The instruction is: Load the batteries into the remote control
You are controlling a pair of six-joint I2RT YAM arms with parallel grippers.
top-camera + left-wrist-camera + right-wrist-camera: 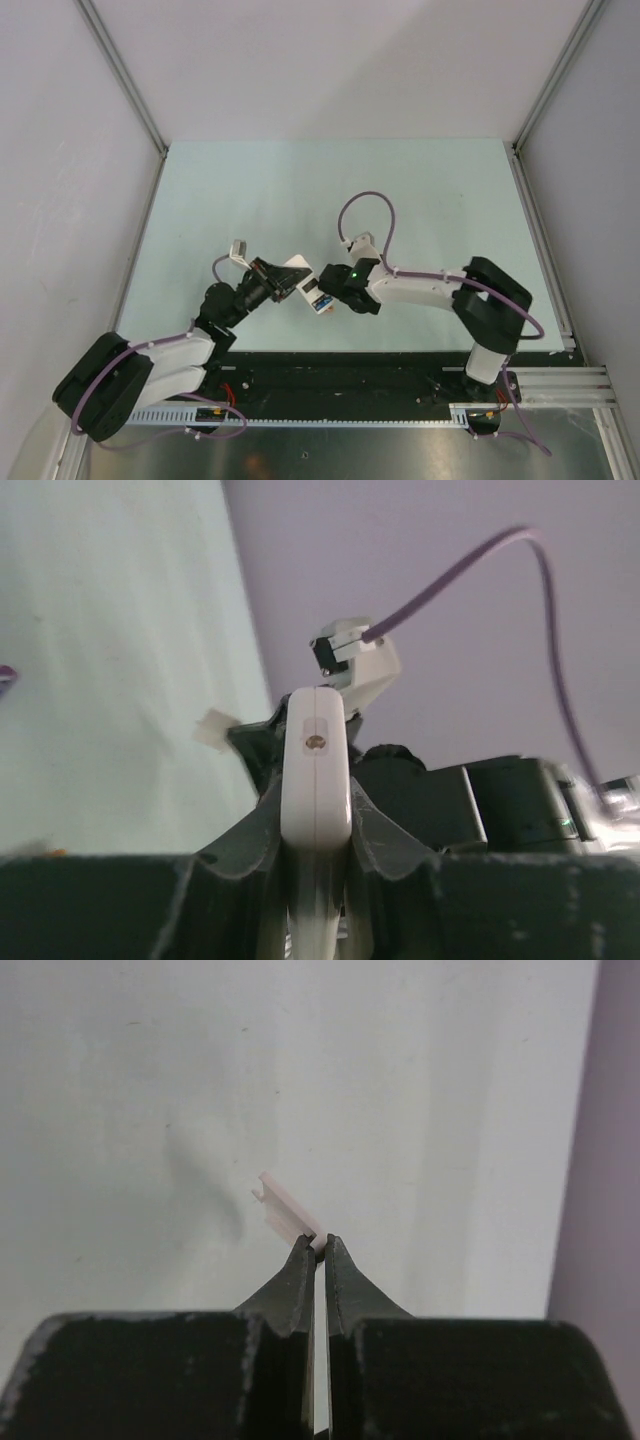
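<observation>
My left gripper (288,280) is shut on the remote control (316,770), a slim white bar held off the table and seen edge-on between the fingers (372,825). From above, the remote (303,283) points toward my right gripper, and a bright blue patch (320,299) shows at its near end. My right gripper (319,1243) is shut, pinching the corner of a thin pale plastic cover piece (285,1208) at its tips. In the top view the right gripper (333,288) sits right beside the remote's end. In the left wrist view the same pale piece (213,728) shows just left of the remote.
The pale green table (330,190) is bounded by grey walls and metal posts (125,75). A purple cable (375,205) loops above the right wrist. A black rail (350,375) runs along the near edge by the arm bases.
</observation>
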